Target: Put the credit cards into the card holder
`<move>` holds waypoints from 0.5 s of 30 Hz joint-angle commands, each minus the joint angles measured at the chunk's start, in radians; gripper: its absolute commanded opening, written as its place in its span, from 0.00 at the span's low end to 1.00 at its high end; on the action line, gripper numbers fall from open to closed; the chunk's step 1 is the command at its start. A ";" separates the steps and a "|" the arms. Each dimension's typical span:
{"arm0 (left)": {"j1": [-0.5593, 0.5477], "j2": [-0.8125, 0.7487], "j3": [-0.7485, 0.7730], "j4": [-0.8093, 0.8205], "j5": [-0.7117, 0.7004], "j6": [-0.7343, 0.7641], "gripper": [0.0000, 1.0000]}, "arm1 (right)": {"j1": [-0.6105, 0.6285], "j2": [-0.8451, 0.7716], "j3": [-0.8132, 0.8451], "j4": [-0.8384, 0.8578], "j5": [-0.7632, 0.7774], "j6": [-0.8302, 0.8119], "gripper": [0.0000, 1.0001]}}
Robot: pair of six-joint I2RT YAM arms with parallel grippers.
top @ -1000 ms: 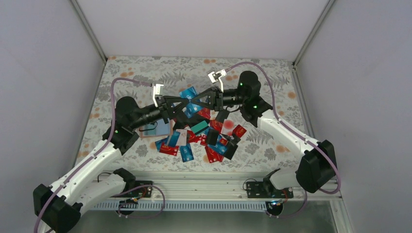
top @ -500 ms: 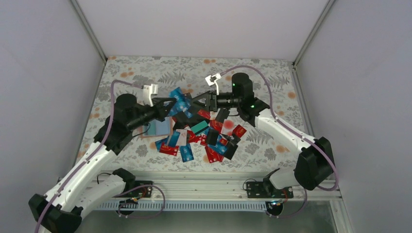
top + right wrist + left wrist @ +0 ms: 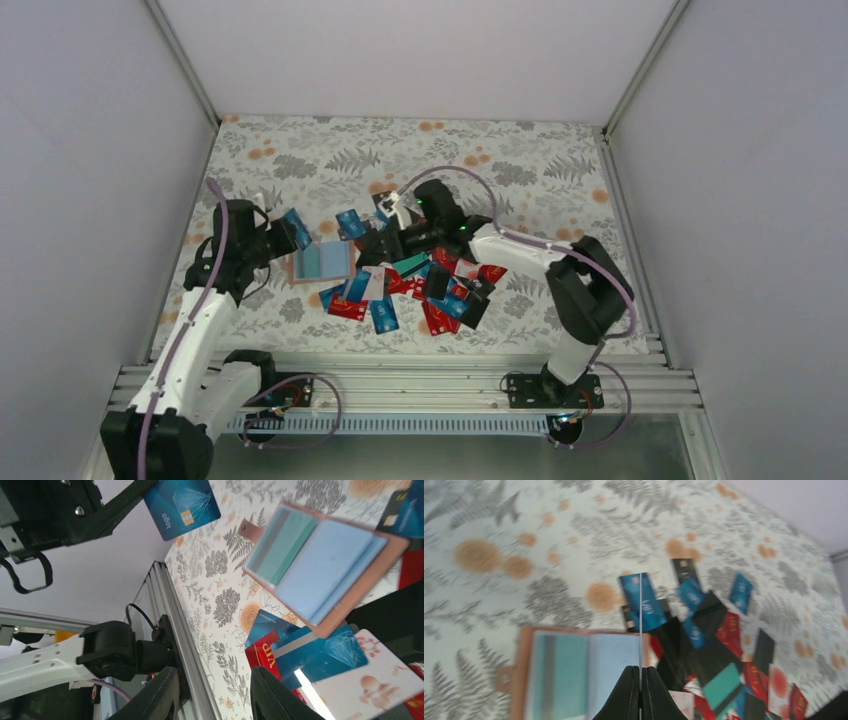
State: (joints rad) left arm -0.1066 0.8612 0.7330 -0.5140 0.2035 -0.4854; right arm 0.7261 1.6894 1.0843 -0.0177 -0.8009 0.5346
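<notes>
The card holder (image 3: 322, 262) lies open on the floral mat, tan-rimmed, with teal and pale blue pockets; it also shows in the left wrist view (image 3: 526, 670) and the right wrist view (image 3: 325, 565). My left gripper (image 3: 284, 236) is shut on a blue credit card (image 3: 297, 228), held above the holder's left end. That card is edge-on in the left wrist view (image 3: 640, 620) and flat-on in the right wrist view (image 3: 182, 505). My right gripper (image 3: 368, 250) is open and empty, in the air by the holder's right edge (image 3: 215, 680). Many credit cards (image 3: 440, 290) lie piled to the right.
The pile of blue, red, black and teal cards (image 3: 724, 670) spreads from the holder's right edge toward mid-table. A metal rail (image 3: 400, 380) runs along the near edge. White walls enclose the mat on three sides.
My left gripper has drawn back to the left with the blue card, from above the pile to over the holder. My right gripper has come down and left beside the holder.
</notes>
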 commanded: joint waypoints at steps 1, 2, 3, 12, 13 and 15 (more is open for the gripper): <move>0.121 0.034 -0.052 -0.023 0.083 0.013 0.02 | 0.086 0.115 0.073 0.004 0.051 -0.023 0.38; 0.146 0.040 -0.063 -0.016 0.103 0.017 0.02 | 0.103 0.144 0.091 0.003 0.055 -0.025 0.37; 0.164 0.049 -0.069 -0.009 0.121 0.023 0.02 | 0.120 0.177 0.106 0.002 0.060 -0.025 0.36; 0.252 0.135 -0.085 0.051 0.244 0.036 0.02 | 0.166 0.410 0.246 -0.002 0.038 -0.020 0.31; 0.254 0.148 -0.088 0.057 0.256 0.041 0.02 | 0.166 0.423 0.256 -0.006 0.039 -0.023 0.31; 0.255 0.178 -0.089 0.061 0.281 0.054 0.02 | 0.166 0.445 0.268 -0.016 0.044 -0.031 0.31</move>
State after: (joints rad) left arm 0.1394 1.0023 0.6575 -0.4873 0.3981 -0.4614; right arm 0.8864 2.1078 1.3060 -0.0219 -0.7586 0.5266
